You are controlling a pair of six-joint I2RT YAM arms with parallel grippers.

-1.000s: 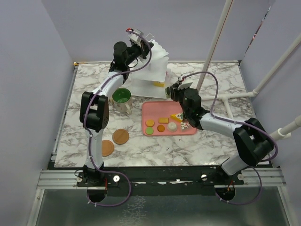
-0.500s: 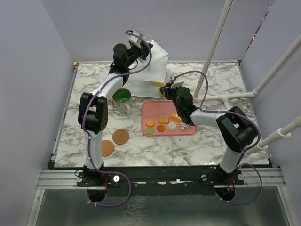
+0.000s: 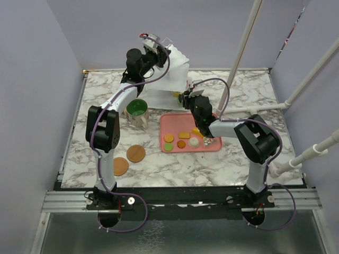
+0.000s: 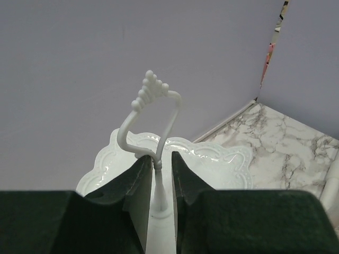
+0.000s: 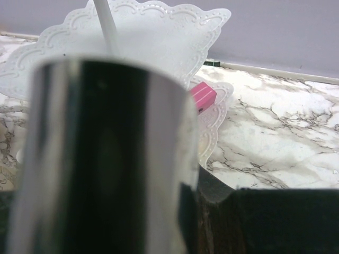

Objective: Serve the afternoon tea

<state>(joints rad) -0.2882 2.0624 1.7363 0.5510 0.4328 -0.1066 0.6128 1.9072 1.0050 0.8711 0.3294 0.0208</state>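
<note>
The white three-tier stand [image 3: 170, 79] is at the back of the table. My left gripper [image 3: 152, 46] is at its top; in the left wrist view the gripper [image 4: 158, 169] is slightly open around the thin centre post [image 4: 157, 182] under the looped handle [image 4: 151, 100]. My right gripper [image 3: 186, 98] is at the stand's lower tiers, shut on shiny black tongs [image 5: 106, 159] that fill its view. A pink pastry [image 5: 203, 95] lies on a lower tier. Several pastries lie on the pink tray [image 3: 169, 124]. The green-inside mug [image 3: 137, 109] stands left of it. Two wooden coasters [image 3: 135, 153] [image 3: 121, 166] lie in front.
A yellow piece [image 3: 179, 95] sits at the stand's lower edge, beside my right gripper. White poles [image 3: 241, 53] slant over the right side of the table. Lavender walls close in the back and both sides. A separate beige mug does not show.
My right gripper has swung left from above the tray's far edge to the stand's lower tiers. My left gripper has stayed at the top of the stand.
</note>
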